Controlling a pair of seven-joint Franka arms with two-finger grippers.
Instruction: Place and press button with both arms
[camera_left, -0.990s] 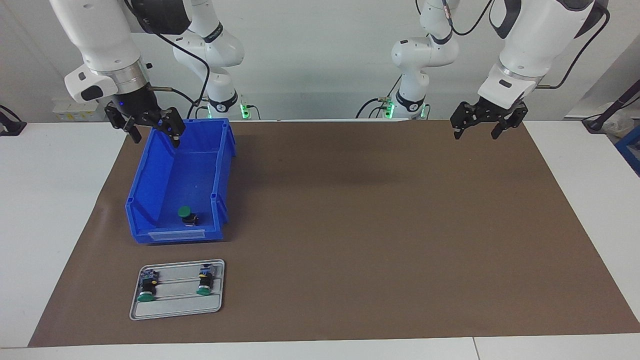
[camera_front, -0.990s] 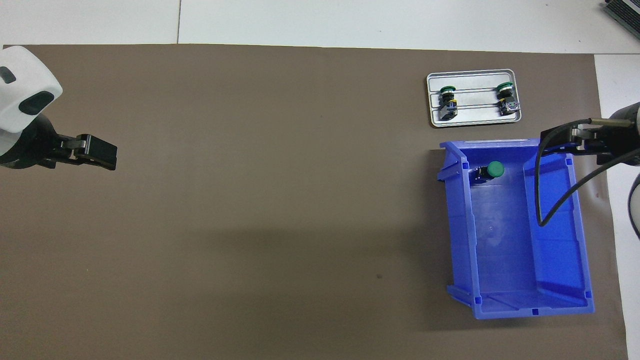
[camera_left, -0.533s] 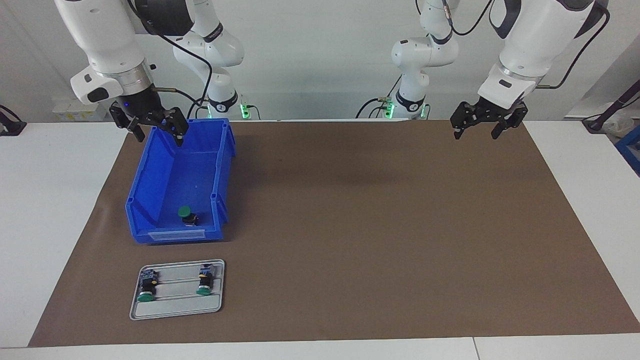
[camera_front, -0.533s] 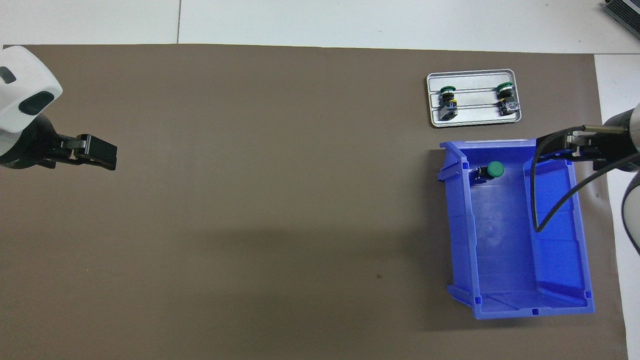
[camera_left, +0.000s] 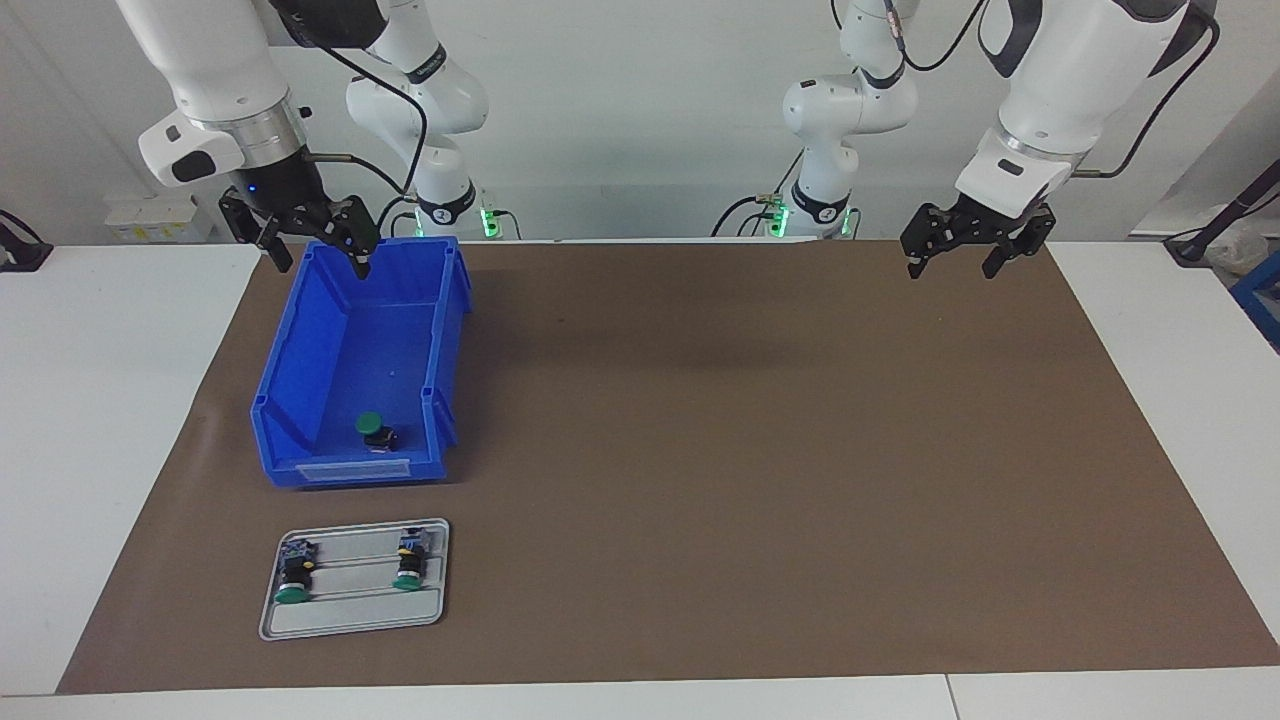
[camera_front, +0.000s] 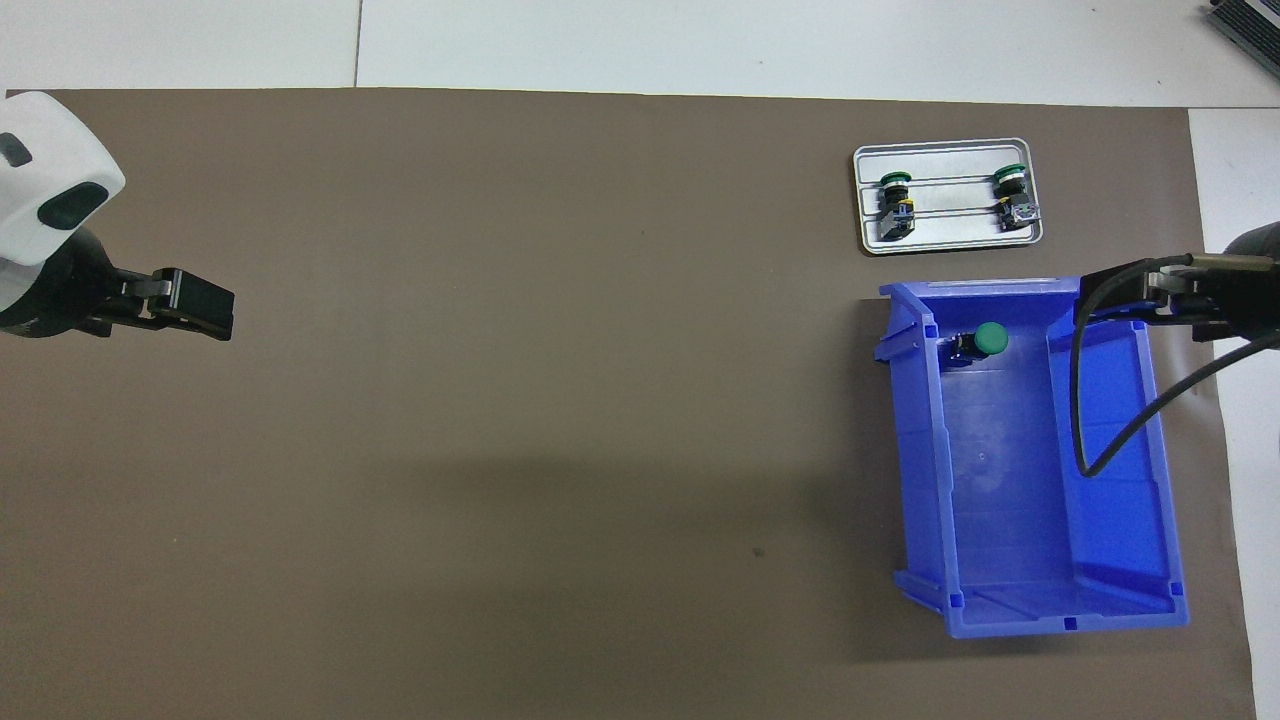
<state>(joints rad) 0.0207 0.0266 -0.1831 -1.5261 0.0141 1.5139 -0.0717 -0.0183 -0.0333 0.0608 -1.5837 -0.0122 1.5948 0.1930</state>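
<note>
One button (camera_left: 373, 430) (camera_front: 985, 340) with a green cap lies in the blue bin (camera_left: 300, 340) (camera_front: 1165, 480), at the bin's end farthest from the robots. Two more buttons (camera_left: 293, 578) (camera_left: 409, 567) lie on the grey tray (camera_left: 350, 620) (camera_front: 950, 240), which is farther from the robots than the bin. My right gripper (camera_left: 321, 262) (camera_front: 1120, 290) hangs open and empty over the bin's end farthest from the robots. At the left arm's end of the table, my left gripper (camera_left: 950, 268) (camera_front: 190, 305) waits open and empty above the mat.
A brown mat (camera_left: 750, 450) covers most of the white table (camera_left: 100, 400). The bin and the tray both stand toward the right arm's end. Only bare mat lies between the bin and the left gripper.
My right gripper has risen and drawn back toward the robots over the bin's far end. The left arm, the buttons, the bin and the tray have not moved.
</note>
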